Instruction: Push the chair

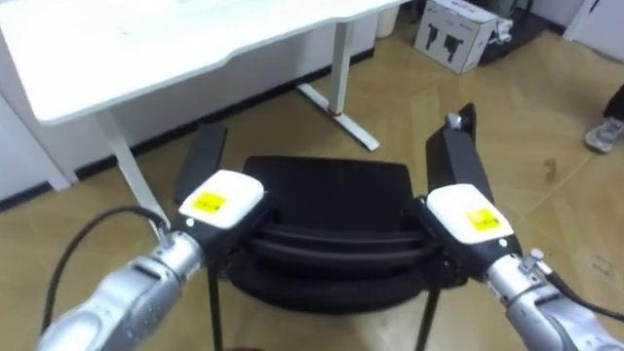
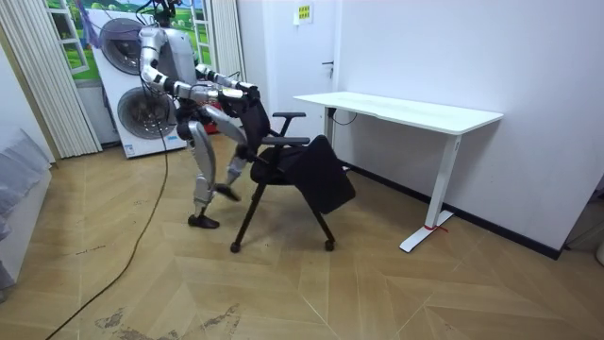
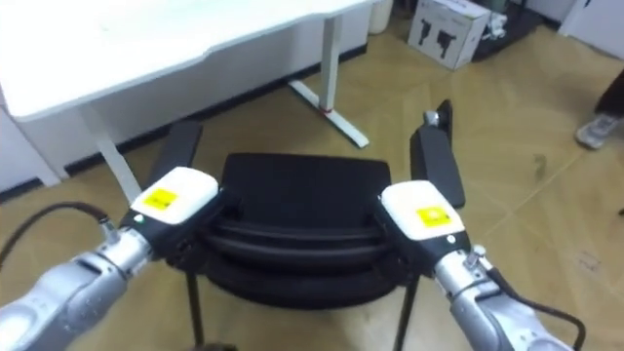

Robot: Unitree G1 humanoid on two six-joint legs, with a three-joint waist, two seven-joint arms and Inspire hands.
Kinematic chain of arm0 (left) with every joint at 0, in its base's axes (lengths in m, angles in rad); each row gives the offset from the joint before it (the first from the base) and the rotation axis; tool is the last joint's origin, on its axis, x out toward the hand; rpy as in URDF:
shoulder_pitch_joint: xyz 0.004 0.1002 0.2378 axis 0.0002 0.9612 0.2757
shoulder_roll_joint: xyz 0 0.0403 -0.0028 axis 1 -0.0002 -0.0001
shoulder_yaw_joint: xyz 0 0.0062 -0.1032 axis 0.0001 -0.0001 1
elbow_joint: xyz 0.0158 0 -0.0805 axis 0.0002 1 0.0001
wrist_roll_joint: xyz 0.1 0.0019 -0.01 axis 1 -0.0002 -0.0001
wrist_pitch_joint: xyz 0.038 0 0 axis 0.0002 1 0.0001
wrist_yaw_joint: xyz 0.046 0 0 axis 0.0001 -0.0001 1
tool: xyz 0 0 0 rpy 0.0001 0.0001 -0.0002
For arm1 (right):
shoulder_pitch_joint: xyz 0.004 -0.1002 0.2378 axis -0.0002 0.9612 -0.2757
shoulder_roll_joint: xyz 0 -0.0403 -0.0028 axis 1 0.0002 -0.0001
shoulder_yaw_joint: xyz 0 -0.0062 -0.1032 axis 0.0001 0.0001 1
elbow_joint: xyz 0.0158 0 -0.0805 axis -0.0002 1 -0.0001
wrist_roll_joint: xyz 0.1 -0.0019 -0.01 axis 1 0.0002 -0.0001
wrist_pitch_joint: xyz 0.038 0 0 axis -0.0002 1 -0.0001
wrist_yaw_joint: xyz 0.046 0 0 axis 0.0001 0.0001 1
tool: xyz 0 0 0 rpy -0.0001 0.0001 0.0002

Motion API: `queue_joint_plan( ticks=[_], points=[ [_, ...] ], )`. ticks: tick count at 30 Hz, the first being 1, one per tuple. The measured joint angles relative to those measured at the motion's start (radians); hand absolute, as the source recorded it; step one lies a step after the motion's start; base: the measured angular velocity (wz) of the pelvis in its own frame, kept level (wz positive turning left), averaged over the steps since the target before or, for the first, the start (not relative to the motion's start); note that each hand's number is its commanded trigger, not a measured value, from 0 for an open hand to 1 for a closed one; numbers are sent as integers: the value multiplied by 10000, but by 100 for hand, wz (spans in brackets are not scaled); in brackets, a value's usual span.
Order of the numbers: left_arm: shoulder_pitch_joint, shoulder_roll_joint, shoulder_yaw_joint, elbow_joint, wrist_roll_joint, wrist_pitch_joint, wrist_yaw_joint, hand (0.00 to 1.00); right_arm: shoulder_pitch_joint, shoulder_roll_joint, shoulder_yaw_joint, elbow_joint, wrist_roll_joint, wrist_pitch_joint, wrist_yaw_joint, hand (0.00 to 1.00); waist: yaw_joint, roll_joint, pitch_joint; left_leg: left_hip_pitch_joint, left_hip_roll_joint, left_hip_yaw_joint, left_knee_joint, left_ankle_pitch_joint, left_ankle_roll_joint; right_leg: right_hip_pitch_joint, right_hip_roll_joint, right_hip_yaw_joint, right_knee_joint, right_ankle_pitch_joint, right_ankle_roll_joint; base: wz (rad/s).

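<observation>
The left hand [image 1: 219, 200] and right hand [image 1: 468, 213] rest on the backrest of the chair [image 1: 327, 210], mid-frame; their fingers are hidden, so I cannot tell the grip. The table [image 1: 146, 49], upper left, stands apart, so the pushing seems largely undone.

The chair [image 1: 327, 210] stands before the robot, the desk [image 1: 146, 49] beyond it at 11 o'clock, a cardboard box [image 1: 453, 34] at 1 o'clock. The left hand [image 1: 219, 200] is at the backrest's 9 o'clock end, the right hand [image 1: 468, 213] at 3 o'clock.
</observation>
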Motion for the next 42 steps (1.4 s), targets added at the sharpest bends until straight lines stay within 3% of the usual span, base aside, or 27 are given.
queue_joint_plan(
  ticks=[1, 2, 3, 4, 5, 6, 8, 11, 12, 13, 14, 15, 16, 17, 18, 19, 20, 22, 24, 27, 30, 32, 34, 36, 39, 41, 42],
  points=[
    [123, 255, 95, -334, -316, -192, -45, 100, 7, -264, -84, -388, 50, -101, 77, 100, 25, 315, -228, 48, 150, -357, -1763, 31, -49, -149, 237, -191, -119, -745, -383, -79],
    [259, 321, 402, -803, -457, -203, -65, 100, -70, -277, -322, -728, 85, -80, 144, 100, 90, 575, -266, 357, 119, -725, -3564, 29, -62, -155, 259, -432, 269, -1524, -383, -46],
    [305, 309, 505, -949, -437, -127, -81, 100, -64, -141, -410, -750, 82, -1, 199, 100, 71, 545, -274, 704, 27, -809, -4494, 97, -1, -82, 258, -494, 399, -1659, -354, -26],
    [297, 417, 580, -1157, -401, -39, -174, 100, -52, 125, -424, -738, 84, 144, 321, 100, 33, 324, -289, 1345, -191, -777, -5678, -77, 120, 143, 231, -560, 271, -1926, -155, -3],
    [233, 696, 598, -1370, -367, -2, -188, 100, -31, 395, -431, -730, 79, 217, 363, 100, 29, 137, -347, 1762, -339, -831, -6078, -726, 99, 381, 93, -646, 32, -2077, 57, 0],
    [168, 777, 598, -1431, -319, 16, -188, 100, 8, 433, -463, -746, 73, 207, 336, 100, 1, 111, -342, 1835, -455, -839, -6239, -919, 125, 437, 52, -641, -154, -2058, 176, 7],
    [14, 823, 606, -1487, -240, 156, -181, 100, 29, 455, -472, -774, 59, 173, 162, 100, -115, -11, -395, 2082, -723, -760, -6629, -1370, 511, 772, -99, -628, -877, -1880, 522, 2],
    [9, 711, 568, -1520, -224, 259, -140, 100, 51, 311, -523, -912, -82, 106, -139, 100, -196, -118, -493, 2532, -1610, -420, -6810, -2227, 1172, 1227, -881, -276, -1164, -1807, 1223, -22],
    [9, 651, 573, -1510, -224, 267, -133, 100, 46, 224, -551, -938, -81, 100, -127, 100, -200, -112, -496, 2592, -1792, -498, -6784, -2329, 1262, 1187, -1050, -261, -745, -1774, 1250, -8],
    [15, 596, 540, -1504, -222, 267, -150, 100, 50, 193, -606, -944, -80, 95, -56, 100, -303, -87, -491, 2756, -2081, -585, -6652, -2537, 1400, 740, -1378, -222, 720, -1452, 1260, 8],
    [43, 593, 517, -1496, -233, 266, -155, 100, 57, 184, -619, -937, -76, 76, 47, 100, -402, -94, -492, 2864, -2156, -617, -6589, -2643, 1458, 446, -1494, -50, 1575, -1098, 1220, 24],
    [84, 573, 466, -1492, -249, 264, -155, 100, 105, 151, -713, -925, -66, -46, 207, 100, -502, -83, -478, 3124, -2230, -643, -6426, -2858, 1638, -265, -1546, 593, 3185, -5, 1152, 26],
    [101, 573, 360, -1433, -248, 260, -179, 100, 199, 164, -774, -893, -63, -125, 361, 100, -543, -37, -463, 3436, -2264, -671, -6349, -3073, 1766, -901, -1454, 1102, 4404, 1508, 1177, 20],
    [124, 556, 302, -1323, -248, 235, -176, 100, 210, 182, -788, -786, -63, -212, 455, 100, -580, 129, -387, 3756, -2296, -844, -6310, -3295, 1842, -1341, -1281, 1459, 5210, 3102, 1231, 8],
    [122, 537, 298, -1240, -249, 196, -172, 100, 210, 209, -787, -746, -65, -232, 482, 100, -585, 202, -371, 3883, -2291, -896, -6303, -3393, 1884, -1580, -1159, 1629, 5597, 3589, 1302, 0],
    [110, 557, 299, -1168, -317, 156, -148, 100, 206, 235, -788, -742, -72, -238, 510, 100, -595, 281, -344, 4042, -2281, -941, -6244, -3549, 1969, -2247, -841, 1862, 6534, 3541, 1213, 15],
    [110, 543, 296, -1160, -328, 154, -127, 100, 207, 197, -815, -763, -71, -286, 507, 100, -704, 396, -341, 4088, -2282, -1098, -6086, -3713, 2030, -2900, -553, 1902, 7426, 3220, 1093, 22],
    [106, 484, 290, -1157, -331, 155, -92, 100, 205, 149, -850, -772, -69, -305, 501, 100, -720, 513, -299, 4222, -2281, -1166, -5972, -3913, 2115, -3736, -185, 1844, 7941, 2737, 1113, 22],
    [103, 430, 302, -1141, -332, 157, -77, 100, 182, 137, -885, -786, -75, -304, 509, 100, -658, 635, -252, 4380, -2290, -1210, -5806, -4199, 2172, -4268, 81, 1818, 7617, 2282, 1089, 11],
    [106, 479, 307, -1112, -391, 154, -54, 100, 168, 123, -887, -852, -130, -340, 516, 100, -628, 756, -240, 4603, -2375, -1531, -5512, -4687, 2186, -4729, 403, 1753, 5794, 1712, 1123, 23],
    [111, 494, 359, -1111, -387, 106, -17, 100, 180, 222, -877, -860, -145, -323, 500, 100, -525, 763, -243, 4907, -2388, -1955, -5459, -5015, 2109, -4619, 726, 1610, 2213, 1507, 1117, 33],
    [129, 506, 350, -1106, -374, -3, 31, 100, 240, 181, -852, -859, -146, -301, 450, 100, -592, 727, -245, 5276, -2399, -2550, -5474, -5274, 2002, -4077, 890, 1627, -785, 1871, 1114, 66],
    [346, 568, 258, -1304, -366, -260, 56, 100, 458, -89, -891, -865, -18, -473, 360, 100, -614, 636, -285, 5569, -2404, -2904, -5445, -5602, 1946, -3667, 961, 1821, -1969, 2117, 1081, 63],
    [500, 591, 298, -1414, -357, -304, 65, 100, 530, -245, -898, -908, 19, -545, 320, 100, -611, 565, -297, 5857, -2360, -3263, -5422, -5941, 1864, -3476, 978, 1708, -1796, 2472, 910, 58],
    [483, 577, 307, -1651, -331, -243, -33, 100, 519, -271, -983, -1020, 61, -476, 373, 100, -533, 583, -325, 5978, -1911, -3667, -5465, -6228, 1438, -3410, 1034, 1003, -1618, 2465, 898, 49],
    [482, 581, 275, -1656, -288, -175, -90, 100, 519, -235, -972, -1017, -20, -440, 556, 100, -326, 652, -345, 6214, -904, -3305, -5751, -6445, 1008, -3101, 1540, 856, -1689, 2401, 954, 35],
    [475, 592, 275, -1643, -297, -174, -96, 100, 520, -196, -971, -1024, -51, -432, 613, 100, -256, 722, -285, 6294, -592, -3063, -5807, -6498, 917, -3203, 1684, 1120, -1166, 2196, 878, 61]
  ],
)
